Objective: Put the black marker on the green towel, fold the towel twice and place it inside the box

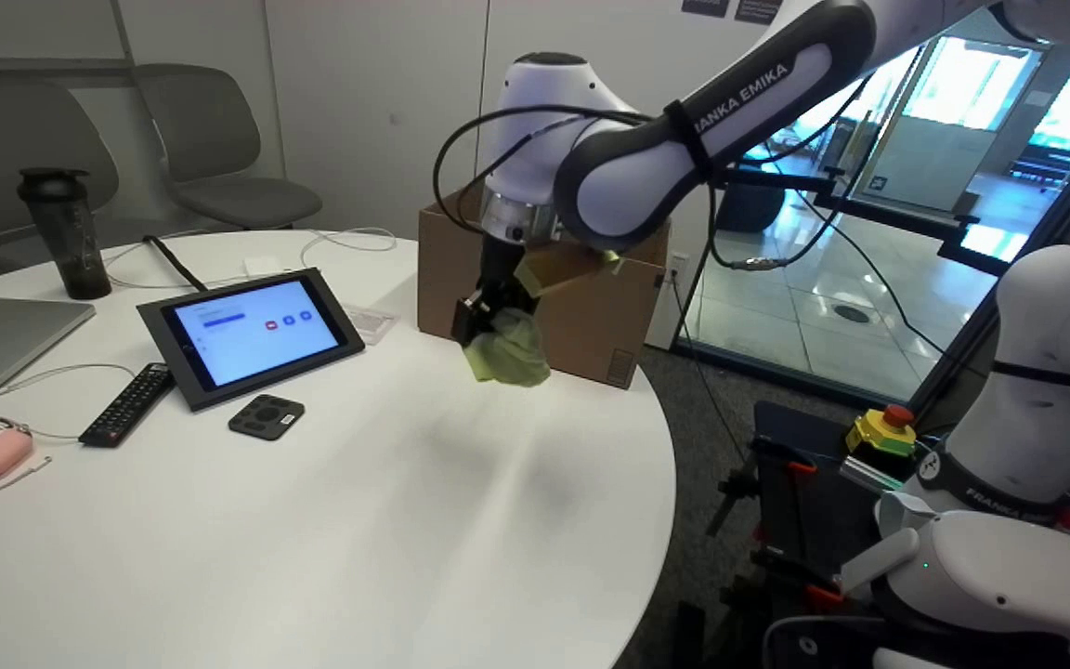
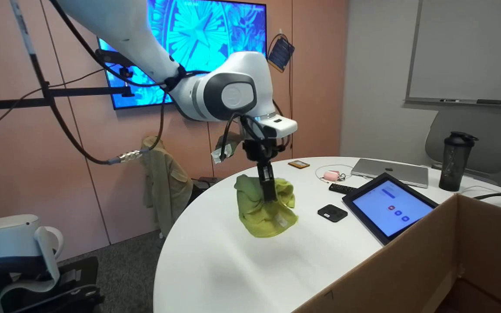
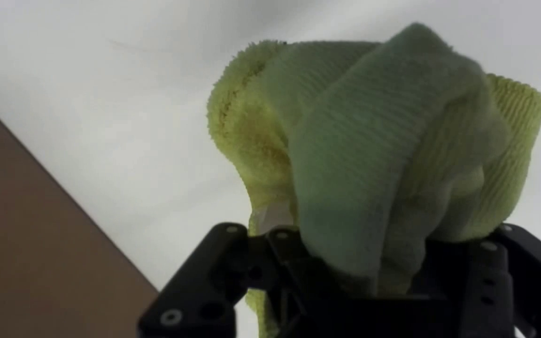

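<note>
- Because the green towel (image 2: 257, 224) is soft and floppy, the pincer (image 2: 269, 196) clamps it tightly at its gathered middle, and loose cloth droops on both sides of the grip.
- The towel is outside the box (image 1: 595, 323), near its wall, and seems to hang clear of the desk (image 1: 358, 539), presumably so that nothing drags on the way over.
- The wrist view shows cloth bunched in rounded lobes rather than a flat square; that suggests a folded bundle, though the number of folds cannot be told.
- The black marker shows in none of the views. It may be wrapped inside the towel, which would explain gripping the whole bundle, but that is a guess.
- The box stands upright with its top open, so that the bundle can go in from above; the pincer's downward pose suits such a release.
- The towel looks lower than the rim of the box, so the next move probably calls for a lift before a sideways reach; otherwise the hanging cloth could snag on the wall.
- The tablet (image 2: 392, 208) sits nearer the box than the black puck (image 2: 332, 213); both appear to lie outside the likely path.
</note>
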### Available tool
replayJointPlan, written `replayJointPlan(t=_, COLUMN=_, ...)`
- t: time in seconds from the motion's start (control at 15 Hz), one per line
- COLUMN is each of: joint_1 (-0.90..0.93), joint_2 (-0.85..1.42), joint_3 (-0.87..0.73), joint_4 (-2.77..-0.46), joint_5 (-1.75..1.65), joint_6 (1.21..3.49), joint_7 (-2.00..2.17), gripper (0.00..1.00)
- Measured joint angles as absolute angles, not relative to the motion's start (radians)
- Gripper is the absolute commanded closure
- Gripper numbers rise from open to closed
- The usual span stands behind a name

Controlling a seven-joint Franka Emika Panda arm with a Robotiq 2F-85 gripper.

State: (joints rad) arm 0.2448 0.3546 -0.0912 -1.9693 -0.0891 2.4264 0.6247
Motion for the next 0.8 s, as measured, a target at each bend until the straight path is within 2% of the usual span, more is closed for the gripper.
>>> replayJointPlan(t=0.33, joint_1=0.156, joint_2=0.285, joint_3=-0.144, joint_4=-1.933, joint_5=-0.139, joint_6=2.454, joint_7=0.635, gripper=0.98)
replayJointPlan(t=0.8, joint_1=0.087, joint_2=0.303, joint_3=-0.243, joint_4=-1.856, joint_5=-0.248, joint_6=2.600, joint_7=0.832, gripper=0.99)
